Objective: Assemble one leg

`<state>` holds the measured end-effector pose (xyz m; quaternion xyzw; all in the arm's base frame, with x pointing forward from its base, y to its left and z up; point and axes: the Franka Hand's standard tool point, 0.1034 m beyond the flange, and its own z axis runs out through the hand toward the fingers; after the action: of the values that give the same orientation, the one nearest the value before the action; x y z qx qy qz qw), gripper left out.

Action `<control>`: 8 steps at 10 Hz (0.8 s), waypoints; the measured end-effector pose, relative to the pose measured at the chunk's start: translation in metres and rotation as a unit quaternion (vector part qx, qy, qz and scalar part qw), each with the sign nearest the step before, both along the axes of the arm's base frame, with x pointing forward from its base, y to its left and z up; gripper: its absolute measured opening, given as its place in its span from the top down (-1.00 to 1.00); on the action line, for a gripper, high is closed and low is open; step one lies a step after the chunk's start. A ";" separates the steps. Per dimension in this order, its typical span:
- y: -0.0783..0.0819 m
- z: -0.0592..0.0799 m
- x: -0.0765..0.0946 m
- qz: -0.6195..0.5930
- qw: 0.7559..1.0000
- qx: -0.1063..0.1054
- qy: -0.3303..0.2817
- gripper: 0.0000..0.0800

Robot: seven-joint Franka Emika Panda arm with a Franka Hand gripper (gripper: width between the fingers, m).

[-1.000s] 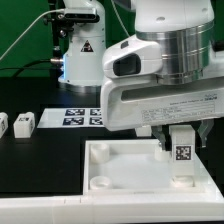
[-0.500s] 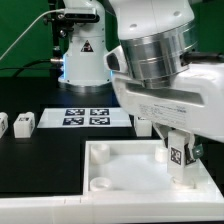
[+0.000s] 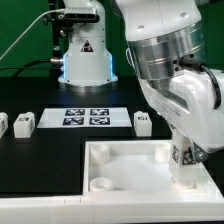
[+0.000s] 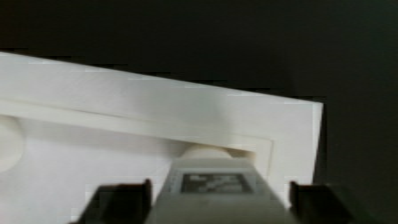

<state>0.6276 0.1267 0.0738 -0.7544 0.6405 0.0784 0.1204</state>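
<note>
My gripper (image 3: 183, 162) is shut on a white leg (image 3: 182, 156) with a black-and-white tag and holds it upright at the near corner socket of the large white panel (image 3: 125, 160), on the exterior view's right. In the wrist view the leg (image 4: 217, 188) sits between the two dark fingers (image 4: 123, 203), its far end at a round socket (image 4: 210, 151) in the panel's corner (image 4: 107, 95). Whether the leg is seated in the socket is not clear from the pictures.
Three more legs lie on the black table: two at the exterior view's left (image 3: 24, 121) (image 3: 2, 124) and one by the arm (image 3: 142, 121). The marker board (image 3: 88, 117) lies behind the panel. The robot base (image 3: 84, 50) stands at the back.
The hand has turned about its vertical axis over the corner socket, with the leg still in it. The leg stays at the same spot on the panel.
</note>
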 end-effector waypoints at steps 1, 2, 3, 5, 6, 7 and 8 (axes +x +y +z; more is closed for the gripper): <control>0.000 0.000 0.000 0.028 1.000 -0.001 -0.008 -0.42; 0.001 0.000 0.000 0.030 1.000 -0.001 -0.009 -0.57; 0.001 -0.001 -0.003 0.099 0.995 -0.003 -0.019 -0.61; 0.000 0.005 -0.005 0.289 0.955 -0.016 -0.061 -0.62; 0.000 0.004 -0.006 0.347 0.935 -0.017 -0.077 -0.62; -0.001 0.003 -0.006 0.416 0.904 -0.018 -0.096 -0.62; -0.001 0.003 -0.006 0.469 0.876 -0.019 -0.112 -0.62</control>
<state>0.6216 0.1254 0.0765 -0.9722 0.1950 0.0291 0.1261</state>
